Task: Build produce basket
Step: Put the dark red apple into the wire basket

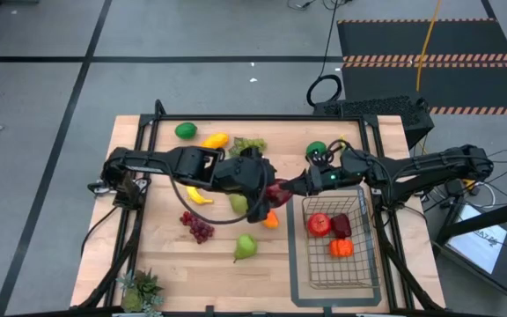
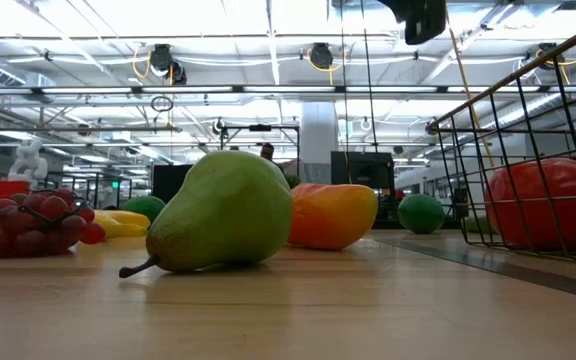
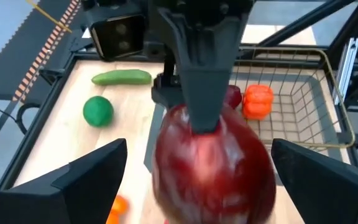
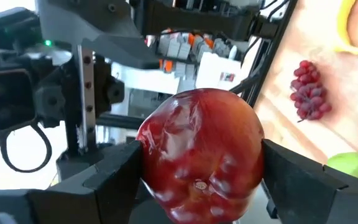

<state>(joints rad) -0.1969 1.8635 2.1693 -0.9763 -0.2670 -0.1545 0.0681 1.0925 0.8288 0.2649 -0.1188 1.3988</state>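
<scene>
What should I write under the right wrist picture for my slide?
The right hand grips a shiny red apple between its fingers, with red grapes lying on the wooden table beyond.

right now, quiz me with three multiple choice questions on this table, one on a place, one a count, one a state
1. The red grapes lie:
A. in the basket
B. on the bare table
C. on the floor

2. Pieces inside the basket:
A. one
B. three
C. six

3. The right claw is:
A. open and empty
B. shut on a red apple
C. out of view

Answers: 1 B, the grapes sit on the wooden table, left of the basket. 2 B, three pieces show through the mesh from above. 3 B, its fingers press both sides of the apple.
</scene>
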